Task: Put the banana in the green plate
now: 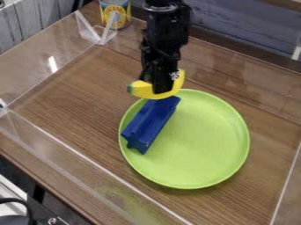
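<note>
Above the far-left edge of the green plate [217,145], the banana [156,86] is held clear of the surfaces below it, pinched between the dark fingers of the gripper [159,83], which are pressed onto its yellow body from either side; its curved ends stick out to the left and right of the fingers. The gripper is pointed straight down, and the black arm [166,31] is seen rising from it toward the top of the view. Directly beneath the banana, a blue block [150,123] is laid at a slant across the plate's left rim, its upper end just under the fruit; whether the two touch cannot be told. The plate is set on a brown wood-grain table [70,97], which is enclosed by clear plastic walls [47,48]. A yellow-and-white object [113,12] is seen at the far edge, too blurred to identify
</note>
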You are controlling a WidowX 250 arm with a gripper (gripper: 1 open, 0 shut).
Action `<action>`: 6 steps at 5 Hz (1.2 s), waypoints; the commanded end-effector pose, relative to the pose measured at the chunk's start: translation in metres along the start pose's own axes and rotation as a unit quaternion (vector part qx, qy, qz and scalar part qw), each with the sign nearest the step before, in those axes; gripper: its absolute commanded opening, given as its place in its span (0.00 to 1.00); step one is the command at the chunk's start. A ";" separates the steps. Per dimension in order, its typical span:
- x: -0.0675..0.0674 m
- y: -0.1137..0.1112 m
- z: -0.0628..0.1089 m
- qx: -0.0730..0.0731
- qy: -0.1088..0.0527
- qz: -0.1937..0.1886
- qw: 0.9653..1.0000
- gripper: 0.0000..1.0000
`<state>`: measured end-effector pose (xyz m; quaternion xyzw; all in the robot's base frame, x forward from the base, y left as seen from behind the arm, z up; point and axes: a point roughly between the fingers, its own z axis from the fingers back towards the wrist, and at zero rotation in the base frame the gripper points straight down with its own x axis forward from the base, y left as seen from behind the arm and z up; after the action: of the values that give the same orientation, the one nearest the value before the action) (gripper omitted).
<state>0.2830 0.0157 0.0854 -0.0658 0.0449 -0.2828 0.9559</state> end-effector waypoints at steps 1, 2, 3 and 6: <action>0.005 -0.010 0.021 0.024 -0.030 -0.018 0.999 0.00; 0.008 -0.027 0.012 0.026 -0.036 -0.003 0.999 0.00; 0.013 -0.046 -0.002 0.028 -0.039 0.011 0.999 0.00; 0.008 -0.051 -0.030 0.032 -0.045 -0.007 0.998 1.00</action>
<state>0.2549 -0.0345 0.0568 -0.0508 0.0067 -0.2898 0.9557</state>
